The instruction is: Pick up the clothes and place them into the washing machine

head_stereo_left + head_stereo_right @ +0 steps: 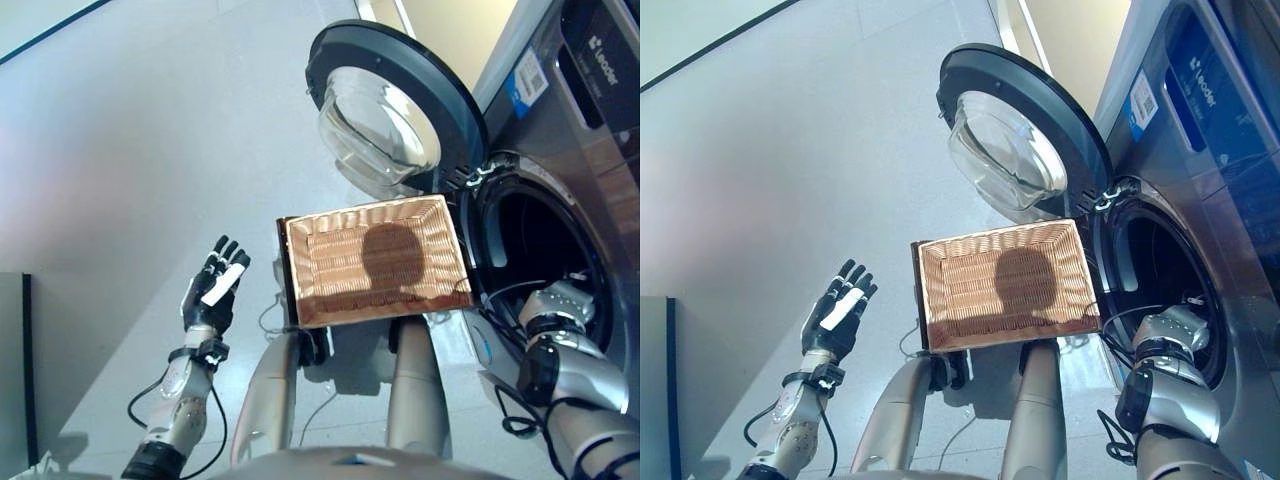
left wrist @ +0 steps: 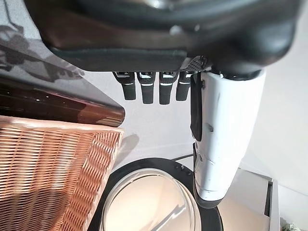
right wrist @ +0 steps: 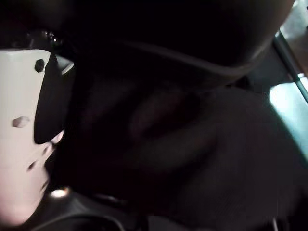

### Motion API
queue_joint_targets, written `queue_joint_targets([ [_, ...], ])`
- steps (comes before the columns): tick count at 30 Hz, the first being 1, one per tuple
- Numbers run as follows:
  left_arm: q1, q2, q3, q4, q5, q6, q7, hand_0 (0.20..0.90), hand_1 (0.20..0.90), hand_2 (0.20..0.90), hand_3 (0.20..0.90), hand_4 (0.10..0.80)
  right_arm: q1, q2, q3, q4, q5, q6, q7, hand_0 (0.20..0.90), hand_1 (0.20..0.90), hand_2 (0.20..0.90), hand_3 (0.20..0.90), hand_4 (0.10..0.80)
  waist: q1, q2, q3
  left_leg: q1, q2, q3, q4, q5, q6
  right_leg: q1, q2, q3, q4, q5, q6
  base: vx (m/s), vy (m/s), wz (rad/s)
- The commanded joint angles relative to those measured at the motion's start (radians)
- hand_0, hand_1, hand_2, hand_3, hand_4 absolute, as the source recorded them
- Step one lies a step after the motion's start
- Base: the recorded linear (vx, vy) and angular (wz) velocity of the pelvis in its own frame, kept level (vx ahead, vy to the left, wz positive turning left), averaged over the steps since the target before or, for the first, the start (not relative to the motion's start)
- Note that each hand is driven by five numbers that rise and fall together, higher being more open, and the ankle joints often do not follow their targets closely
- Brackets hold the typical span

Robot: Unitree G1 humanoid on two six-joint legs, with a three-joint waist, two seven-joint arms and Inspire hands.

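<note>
Reaching into the drum of the washing machine [image 1: 540, 250], the right hand [image 3: 29, 144] is hidden in the dark, so whether it holds clothes, or how they look, cannot be told. The wicker basket [image 1: 375, 260] lies empty. This looks like the drop-off; next comes release and withdrawal past the door [image 1: 390, 110]. The left hand [image 1: 213, 285] hovers, fingers straight.

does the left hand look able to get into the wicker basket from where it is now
Probably yes. The left hand hangs open beside the wicker basket, apart from it, with nothing between them, and the basket's top is uncovered. No clothes show inside it, though. The right hand is hidden inside the washing machine.
</note>
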Motion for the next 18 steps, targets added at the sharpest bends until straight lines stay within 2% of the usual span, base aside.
queue_joint_targets([
  [1, 0.017, 0.066, 0.020, -0.078, -0.017, -0.078, -0.010, 0.900, 0.900, 0.900, 0.900, 0.800, -0.023, -0.091, 0.018, 0.049, -0.030, -0.066, 0.024, 0.900, 0.900, 0.900, 0.900, 0.800, -0.019, -0.033, -0.089, 0.007, 0.032, -0.054, -0.007, 0.018, -0.061, 0.035, 0.010, 0.035, -0.092, 0.112, 0.021, 0.000, 0.000, 0.00],
  [7, 0.012, 0.064, 0.016, -0.068, -0.021, -0.079, -0.013, 0.900, 0.900, 0.900, 0.900, 0.800, -0.019, -0.043, 0.044, 0.043, -0.025, -0.048, 0.040, 0.900, 0.900, 0.900, 0.900, 0.800, -0.018, -0.039, -0.086, 0.028, 0.030, -0.050, -0.026, 0.026, -0.061, 0.055, 0.011, 0.035, -0.111, 0.123, 0.022, 0.000, 0.000, 0.00],
  [13, 0.006, 0.043, 0.033, -0.047, -0.034, -0.087, -0.019, 0.900, 0.900, 0.900, 0.900, 0.800, 0.038, 0.104, 0.107, -0.032, -0.054, -0.025, 0.076, 0.900, 0.900, 0.900, 0.900, 0.800, -0.024, -0.049, -0.076, 0.081, 0.030, -0.044, -0.089, 0.056, -0.063, 0.114, 0.007, 0.029, -0.176, 0.152, 0.027, -0.006, 0.008, -0.09],
  [18, 0.001, 0.030, 0.044, -0.027, -0.025, -0.091, -0.027, 0.900, 0.900, 0.900, 0.900, 0.800, 0.105, 0.186, 0.152, -0.062, -0.100, -0.001, 0.091, 0.900, 0.900, 0.900, 0.900, 0.800, -0.027, -0.066, -0.075, 0.170, 0.023, -0.051, -0.173, 0.082, -0.066, 0.212, -0.001, 0.013, -0.255, 0.172, 0.037, 0.029, -0.008, -0.04],
])
